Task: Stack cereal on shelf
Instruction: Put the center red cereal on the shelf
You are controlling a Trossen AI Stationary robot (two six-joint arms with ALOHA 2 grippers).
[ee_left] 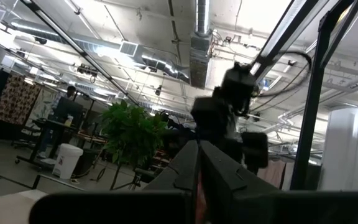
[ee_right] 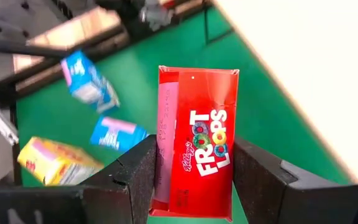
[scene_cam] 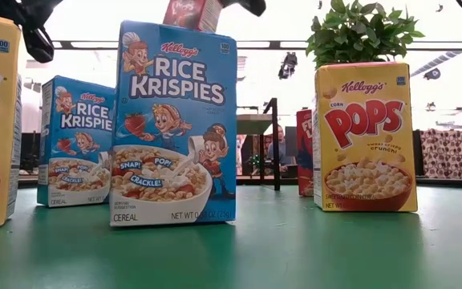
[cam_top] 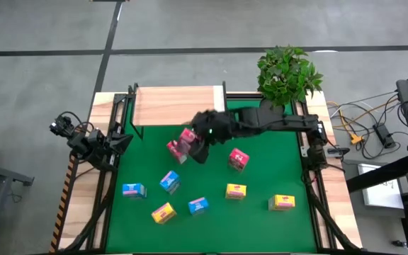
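My right gripper (ee_right: pixel 194 163) hangs over the middle of the green mat (cam_top: pixel 261 177), shut on a red Froot Loops cereal box (ee_right: pixel 197 143), which the high view shows as the box (cam_top: pixel 183 140). The light wooden shelf (cam_top: pixel 176 105) lies at the mat's far side, beyond the gripper. Several more cereal boxes rest on the mat nearer the front: a red one (cam_top: pixel 238 159), blue ones (cam_top: pixel 170 181) and yellow ones (cam_top: pixel 236 190). My left gripper (ee_left: pixel 197 180) is shut, holds nothing and stays folded back at the table's left edge (cam_top: pixel 91 142). My right gripper pinches the red box between its two fingers, one finger (ee_right: pixel 135 171) on one broad face and the other on the opposite broad face, near one end of the box. The fingers slant down from the table's right side. The box is lifted clear of the mat, its narrow top end toward the wrist camera.
A potted green plant (cam_top: pixel 287 71) stands at the far right corner. Black posts (cam_top: pixel 129 106) rise at the shelf's corners. Blue Rice Krispies boxes (scene_cam: pixel 175 120) and a yellow Corn Pops box (scene_cam: pixel 366 136) stand upright near the mat's front. Cables lie beyond the right edge.
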